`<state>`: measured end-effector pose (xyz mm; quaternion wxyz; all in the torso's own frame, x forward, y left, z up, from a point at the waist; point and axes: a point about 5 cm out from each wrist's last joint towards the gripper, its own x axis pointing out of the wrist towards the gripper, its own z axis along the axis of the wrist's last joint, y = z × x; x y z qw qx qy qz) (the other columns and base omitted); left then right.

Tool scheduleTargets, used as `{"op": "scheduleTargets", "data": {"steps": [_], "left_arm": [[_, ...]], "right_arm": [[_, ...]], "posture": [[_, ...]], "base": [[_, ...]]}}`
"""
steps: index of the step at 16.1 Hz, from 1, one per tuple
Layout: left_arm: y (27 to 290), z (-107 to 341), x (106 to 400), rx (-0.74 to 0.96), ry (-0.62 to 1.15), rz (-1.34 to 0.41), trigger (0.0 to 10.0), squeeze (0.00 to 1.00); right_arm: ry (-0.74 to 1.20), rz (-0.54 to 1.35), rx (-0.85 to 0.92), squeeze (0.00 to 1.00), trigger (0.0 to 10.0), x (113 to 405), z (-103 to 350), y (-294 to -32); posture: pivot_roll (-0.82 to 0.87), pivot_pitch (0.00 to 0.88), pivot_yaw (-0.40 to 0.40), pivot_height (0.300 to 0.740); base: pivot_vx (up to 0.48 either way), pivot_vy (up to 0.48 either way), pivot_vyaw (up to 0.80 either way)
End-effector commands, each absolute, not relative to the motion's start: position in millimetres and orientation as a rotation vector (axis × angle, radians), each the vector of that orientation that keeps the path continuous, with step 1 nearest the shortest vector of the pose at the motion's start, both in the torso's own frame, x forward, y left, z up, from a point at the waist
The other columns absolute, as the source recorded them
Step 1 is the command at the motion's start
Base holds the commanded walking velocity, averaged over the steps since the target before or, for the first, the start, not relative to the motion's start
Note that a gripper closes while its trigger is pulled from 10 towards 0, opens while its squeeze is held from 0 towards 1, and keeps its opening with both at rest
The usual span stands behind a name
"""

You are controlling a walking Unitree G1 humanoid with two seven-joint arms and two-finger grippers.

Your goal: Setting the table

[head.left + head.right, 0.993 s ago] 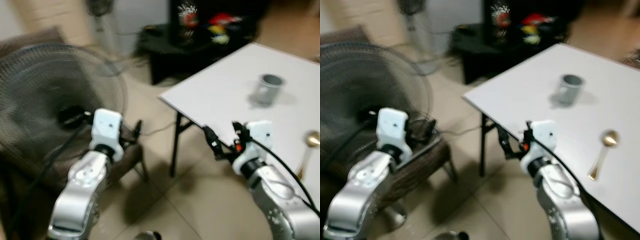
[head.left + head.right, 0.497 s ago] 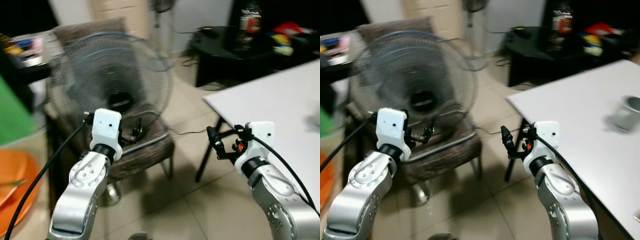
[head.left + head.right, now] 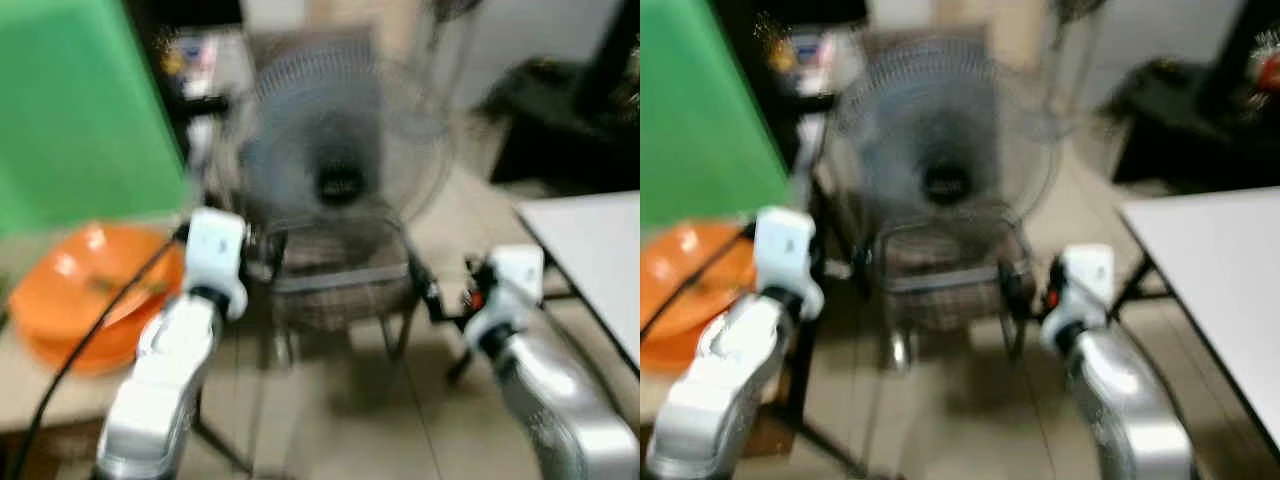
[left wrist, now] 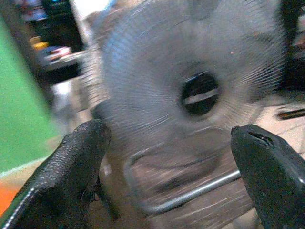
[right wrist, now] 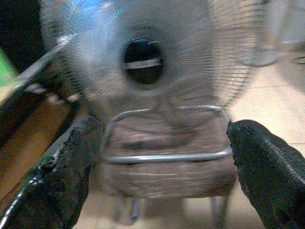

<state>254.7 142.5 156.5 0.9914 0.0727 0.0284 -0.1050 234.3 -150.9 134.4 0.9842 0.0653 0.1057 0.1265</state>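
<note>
- Left end effector (image 4: 167, 162) & right end effector (image 5: 162, 162): both released, empty, held up facing fan (image 3: 335, 165) on chair (image 3: 340, 280).
- Orange bowls (image 3: 85, 295) on bench (image 3: 30, 385) at left; white bench (image 3: 595, 250) at right.

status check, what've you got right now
Left end effector and right end effector open, empty. Orange bowls front-left. Fan on chair dead ahead.

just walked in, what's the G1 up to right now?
Nothing is being handled. Both arms are raised in front of the robot, and the left gripper and the right gripper are open and empty. The head views are motion-blurred. It faces a fan on a cushioned chair. An orange bowl sits on a surface to its left, and the white table is at its right.
</note>
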Motion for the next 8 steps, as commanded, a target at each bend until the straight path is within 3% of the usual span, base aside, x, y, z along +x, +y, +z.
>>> {"op": "scheduleTargets", "data": {"steps": [1,3,8], "left_arm": [[141.3,159.4,255.0,0.143,0.043,-0.220,10.0,0.00],[141.4,160.1,254.9,0.142,0.040,-0.220,10.0,0.00],[141.7,161.3,255.0,0.141,0.032,-0.223,10.0,0.00]], "right_arm": [[0.203,0.254,0.122,1.00,10.0,234.7,138.3,-152.8],[0.204,0.256,0.121,1.00,10.0,235.3,137.8,-152.5],[0.202,0.259,0.116,1.00,10.0,238.0,137.6,-151.5]], "posture": [[0.12,0.000,0.042,0.740],[0.13,0.000,0.040,0.740],[0.13,0.000,0.033,0.740]], "base": [[0.000,0.000,0.80],[0.000,0.000,0.80],[0.267,0.000,0.80]]}}
